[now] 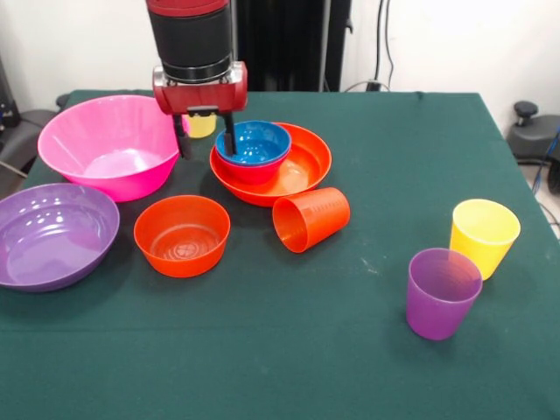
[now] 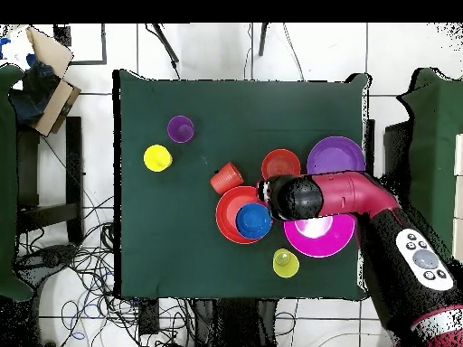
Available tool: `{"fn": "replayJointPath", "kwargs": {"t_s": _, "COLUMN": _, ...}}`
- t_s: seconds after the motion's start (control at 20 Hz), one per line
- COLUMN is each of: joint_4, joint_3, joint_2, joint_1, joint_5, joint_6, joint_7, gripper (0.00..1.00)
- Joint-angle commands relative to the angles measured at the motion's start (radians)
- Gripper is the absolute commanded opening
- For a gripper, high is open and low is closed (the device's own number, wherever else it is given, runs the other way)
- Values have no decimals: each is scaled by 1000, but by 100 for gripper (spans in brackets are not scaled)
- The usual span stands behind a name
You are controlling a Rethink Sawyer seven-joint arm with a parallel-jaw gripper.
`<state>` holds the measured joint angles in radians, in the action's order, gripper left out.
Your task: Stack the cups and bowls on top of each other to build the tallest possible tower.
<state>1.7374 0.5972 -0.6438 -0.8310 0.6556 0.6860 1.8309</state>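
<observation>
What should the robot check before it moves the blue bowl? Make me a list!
1. Gripper open around the blue bowl's rim: not yet, the fingers are still above it.
2. Blue bowl sits loose in the magenta bowl: cannot tell.
3. Pink bowl upright and empty as a base: ok.
4. Orange cup upright: not ok, it lies on its side.
5. Yellow cup clear of the arm: ok.
</observation>
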Motion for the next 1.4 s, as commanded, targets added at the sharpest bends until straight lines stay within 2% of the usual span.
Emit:
{"fn": "replayJointPath", "kwargs": {"t_s": 0.05, "joint_4": 74, "joint_3": 41, "joint_2": 40, "joint_1": -26, "joint_5": 99, "joint_6": -39, "joint_7": -228, "gripper": 100}}
{"fn": "replayJointPath", "kwargs": {"t_s": 0.45, "joint_4": 70, "joint_3": 29, "joint_2": 129, "joint_1": -26, "joint_5": 172, "joint_6": -101, "joint_7": -195, "gripper": 100}}
{"fn": "replayJointPath", "kwargs": {"t_s": 0.8, "joint_4": 93, "joint_3": 8, "joint_2": 138, "joint_1": -12, "joint_5": 206, "joint_6": -144, "joint_7": -137, "gripper": 100}}
{"fn": "replayJointPath", "kwargs": {"t_s": 1.05, "joint_4": 152, "joint_3": 9, "joint_2": 61, "joint_1": -4, "joint_5": 191, "joint_6": -140, "joint_7": -94, "gripper": 100}}
{"fn": "replayJointPath", "kwargs": {"t_s": 1.4, "joint_4": 255, "joint_3": 76, "joint_2": -89, "joint_1": -46, "joint_5": 90, "joint_6": -64, "joint_7": -133, "gripper": 100}}
